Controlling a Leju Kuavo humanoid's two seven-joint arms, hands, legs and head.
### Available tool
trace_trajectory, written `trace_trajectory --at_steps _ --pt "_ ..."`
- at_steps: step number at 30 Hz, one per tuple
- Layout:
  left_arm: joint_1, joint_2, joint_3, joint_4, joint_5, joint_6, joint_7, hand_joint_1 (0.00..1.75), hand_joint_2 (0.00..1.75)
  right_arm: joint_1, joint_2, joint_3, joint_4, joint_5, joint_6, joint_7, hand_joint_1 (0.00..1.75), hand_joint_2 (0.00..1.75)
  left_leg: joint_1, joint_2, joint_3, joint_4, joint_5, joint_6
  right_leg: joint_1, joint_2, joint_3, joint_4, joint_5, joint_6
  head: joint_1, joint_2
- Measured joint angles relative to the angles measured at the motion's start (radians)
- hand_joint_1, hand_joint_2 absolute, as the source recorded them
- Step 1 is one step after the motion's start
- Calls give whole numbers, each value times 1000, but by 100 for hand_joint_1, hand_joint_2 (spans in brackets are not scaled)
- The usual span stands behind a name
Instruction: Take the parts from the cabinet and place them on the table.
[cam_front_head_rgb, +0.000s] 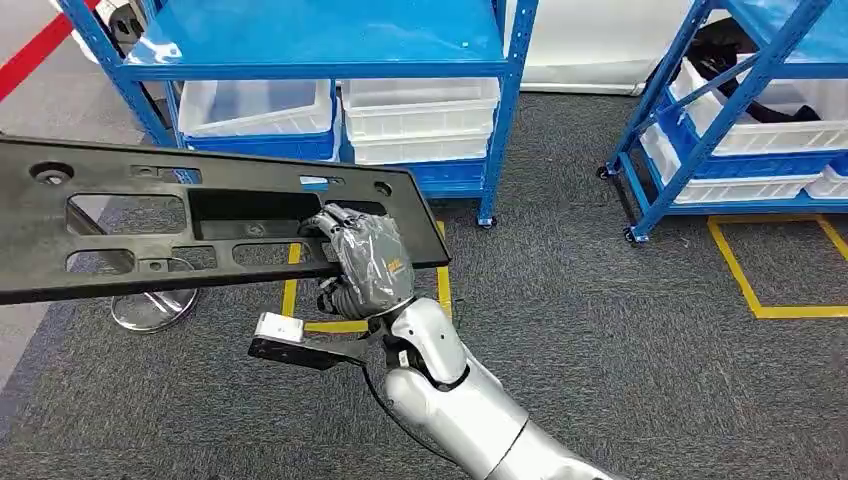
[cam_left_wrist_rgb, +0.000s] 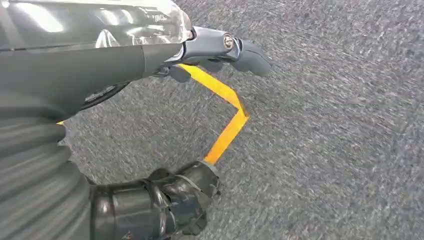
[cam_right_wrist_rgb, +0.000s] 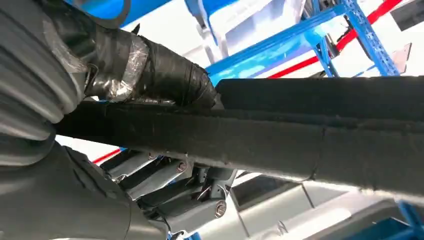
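Black plastic part (cam_front_head_rgb: 180, 220): long flat panel with cut-out slots, held up in the air in front of the shelving, well off the floor, tilted slightly.
Right robot hand (cam_front_head_rgb: 365, 262): clamped on the near long edge of the part toward its right end; right wrist view shows the thumb (cam_right_wrist_rgb: 165, 75) pressed on one face and the darker fingers (cam_right_wrist_rgb: 170, 175) under the other, so a real pinch, not just resting.
Left robot hand (cam_left_wrist_rgb: 222, 50): hangs low over grey carpet (cam_left_wrist_rgb: 325, 125) and a yellow floor tape line (cam_left_wrist_rgb: 227, 115); fingers look loosely apart, nothing in them.
Step in hand: carrying the part away from the cabinet toward the worktop, by my read; no worktop seen yet.
Doing it well: grip is far off-centre, most of the panel sticks out to the robot's left, so it will likely want to sag or twist. Keep the pinch firm, move slow, keep the panel level.
Clearance: the long free end swings wide when turning; keep it away from the blue shelf uprights (cam_front_head_rgb: 510, 110) and the white bins (cam_front_head_rgb: 420, 105) behind.
Risk: slip at the thin edge if the wrist rolls; bringing the left robot hand under the free end would steady it.
Placement: lower flat, far end down first, then let go.
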Motion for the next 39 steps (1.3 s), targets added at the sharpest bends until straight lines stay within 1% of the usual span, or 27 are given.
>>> trace_trajectory --at_steps 1,2,4,6,7,8,10,11,12,15,16,17,18,20,21,22,23,24,26,27,30,32,34,36,37,38,39 --pt "1 -3 0 0 1 0 1 0 175 0 -1 0 0 -2 0 0 175 175 11 4 -2 -11 14 9 6 2 -5 2 2 6 0 0" --pt "0 -3 0 0 1 1 1 0 175 -1 -1 0 0 -5 -1 0 175 175 11 6 -7 -14 22 14 0 7 -12 15 -21 11 2 0" --pt "-2 -3 -1 0 1 1 2 0 175 0 -2 0 1 -10 -2 0 175 175 12 7 -26 -14 36 26 -7 8 -59 143 -122 24 3 0" --pt "0 -3 -1 0 1 1 2 0 175 3 -4 0 3 -14 -2 -2 175 175 12 8 -43 -13 48 26 -13 8 -104 279 -187 32 3 0" --pt "0 -2 -1 0 1 2 3 0 175 4 -6 0 5 -15 -2 -3 175 175 12 8 -51 -12 54 24 -16 8 -99 294 -187 34 3 0" --pt "1 -2 -1 0 2 2 4 0 175 5 -7 0 5 -16 -2 -3 175 175 12 8 -58 -12 58 22 -18 8 -70 261 -168 34 3 0" --pt "1 -2 -1 0 2 2 4 0 175 5 -7 0 5 -18 -2 -4 175 175 12 7 -66 -10 66 15 -21 8 37 102 -106 29 3 0" --pt "1 -2 -1 0 2 2 4 0 175 3 -6 0 5 -18 -3 -5 175 175 12 7 -66 -10 69 11 -20 9 96 7 -90 23 3 0" --pt "1 -3 -1 0 2 2 4 0 175 3 -6 0 5 -18 -3 -7 175 175 6 7 -72 -9 74 3 -12 10 103 -16 -99 21 3 0" --pt "1 -2 -2 0 2 3 5 0 175 4 -6 0 5 -24 -4 -10 175 175 10 9 -75 -13 87 -17 -4 12 91 -12 -87 5 3 0" --pt "1 -2 -2 0 2 3 6 0 175 4 -6 0 5 -26 -4 -11 175 175 10 9 -76 -14 92 -24 -10 11 89 -21 -78 -6 3 0" --pt "1 -1 -2 0 2 4 6 0 175 3 -6 0 5 -26 -4 -12 175 175 15 8 -86 -1 74 -27 -14 6 88 -28 -67 -15 3 0" --pt "1 0 -3 0 2 5 8 0 175 3 -5 0 5 -27 -6 -13 175 175 13 7 -104 44 26 -29 -14 6 80 -30 -59 -26 0 0" --pt "2 1 -4 0 2 5 8 0 175 4 -5 0 5 -27 -11 -12 175 175 14 7 -154 187 -62 -34 -10 4 63 -26 -49 -33 0 0" --pt "2 2 -5 0 7 6 7 0 175 5 -5 0 6 -26 -12 -11 175 175 14 7 -175 254 -93 -36 -8 4 53 -23 -44 -35 0 0" --pt "2 2 -5 0 13 10 3 0 175 7 -6 0 6 -24 -15 -11 175 175 14 8 -180 287 -101 -38 -6 4 42 -19 -40 -35 0 0" --pt "2 2 -5 0 13 17 -2 0 175 11 -8 0 6 -22 -19 -9 175 175 14 8 -160 269 -88 -36 -4 4 33 -15 -36 -34 0 0" --pt "1 2 -6 0 13 22 -7 0 175 13 -10 0 6 -19 -24 -6 175 175 14 8 -120 211 -61 -34 -3 4 25 -10 -32 -32 0 0" --pt "-1 1 -10 0 13 26 -11 0 175 13 -12 0 6 -13 -29 -3 175 175 12 8 -1 21 -6 -24 -3 5 12 3 -28 -27 0 0" --pt "-4 1 -12 0 13 27 -11 0 175 13 -13 0 6 -13 -32 -2 175 175 6 7 9 1 -26 -16 2 5 5 6 -24 -20 0 0" --pt "-4 -2 -20 0 13 31 -11 0 175 15 -15 0 6 -9 -36 -2 175 175 0 4 -2 -1 -5 2 -1 5 1 2 -8 -3 0 0" --pt "-5 -7 -23 2 13 34 -10 0 175 17 -21 0 6 -9 -37 0 175 175 14 11 -5 -19 20 17 0 9 -5 8 -11 9 0 0" --pt "-9 -7 -26 2 13 34 -9 0 175 17 -26 0 5 -8 -40 0 175 175 13 12 -20 -25 37 31 -3 12 -42 96 -99 19 5 0" --pt "-9 -7 -26 2 13 35 -9 0 175 22 -32 0 5 -8 -40 0 175 175 13 12 -40 -23 49 30 -10 12 -95 246 -180 28 5 0" --pt "-9 -7 -26 2 13 35 -9 0 175 27 -36 0 5 -8 -40 0 175 175 13 13 -50 -22 56 28 -14 11 -107 298 -198 32 5 0" --pt "-9 -7 -26 2 13 35 -9 0 175 31 -39 0 5 -8 -40 0 175 175 14 13 -58 -20 61 26 -16 11 -92 291 -189 33 5 0" --pt "-9 -7 -26 2 13 35 -9 0 175 32 -40 0 5 -8 -40 0 175 175 14 12 -65 -18 65 23 -19 11 -54 242 -165 34 5 0"
